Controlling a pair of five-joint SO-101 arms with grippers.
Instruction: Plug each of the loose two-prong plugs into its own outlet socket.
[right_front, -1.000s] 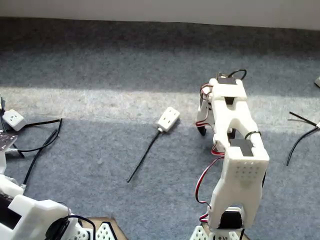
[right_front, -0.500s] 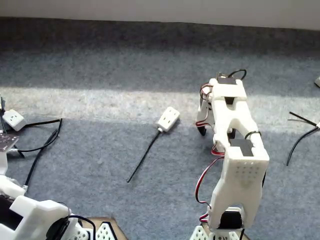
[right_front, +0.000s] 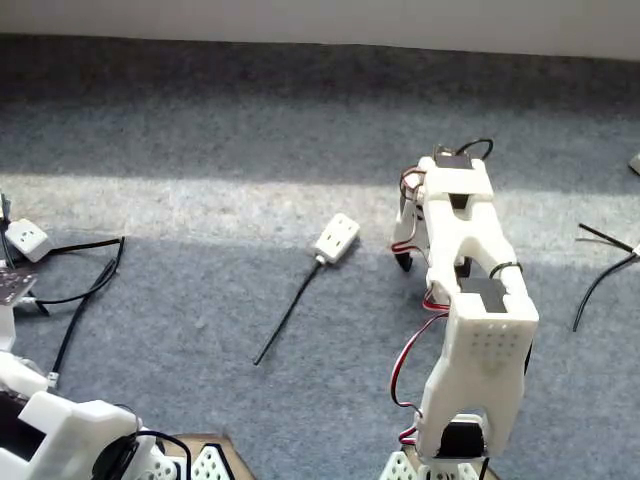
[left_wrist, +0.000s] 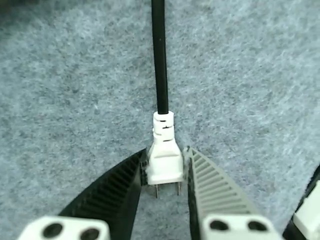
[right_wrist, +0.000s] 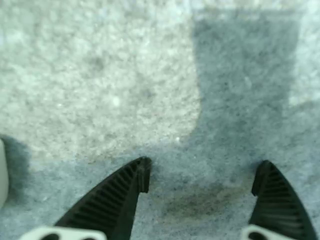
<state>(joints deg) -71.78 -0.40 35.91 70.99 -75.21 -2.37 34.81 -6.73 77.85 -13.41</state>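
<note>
Little has changed: my left claw has opened slightly around the plug, while my right claw gapes empty.

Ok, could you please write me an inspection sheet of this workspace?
Surface: grey felt mat, partly sunlit.
Job's things: white two-prong plug lying between the left claw's fingers; white outlet socket lying mid-mat; second white socket at the left edge.
Clutter: small white piece at the right edge, unidentifiable.
Grippers: left claw part open around the plug; right claw open over bare mat, apart from the middle socket.
Cables: black plug lead; black socket lead; black cable loops at left; loose black wires at right.
Surroundings: pale wall strip along the far side.
</note>
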